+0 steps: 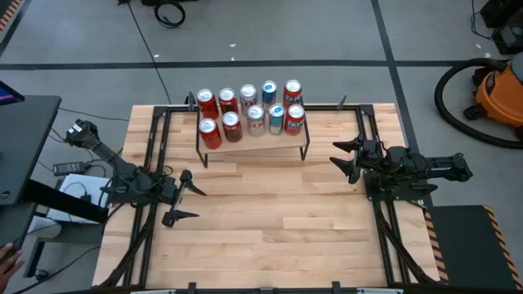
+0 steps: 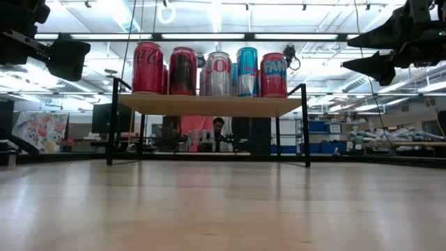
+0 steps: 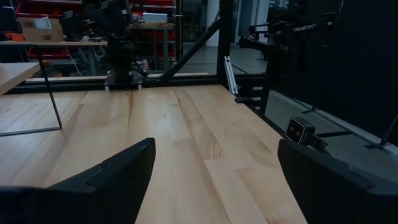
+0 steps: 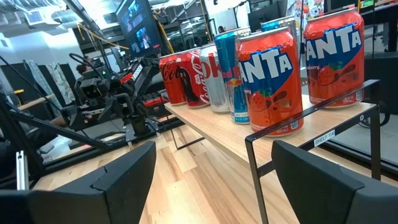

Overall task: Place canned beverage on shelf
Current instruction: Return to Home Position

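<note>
The shelf, a light-wood board on thin black legs, stands at the table's far middle; it also shows in the low view and the right wrist view. Several cans stand upright on it in two rows: red cola cans, silver cans, blue cans and orange Fanta cans. My left gripper is open and empty over the table's left part. My right gripper is open and empty, right of the shelf, and points at its right end.
Black frame rails run along the table's left and right sides. Bare slatted tabletop lies between the arms and the near edge. An orange vacuum stands on the floor off the far right.
</note>
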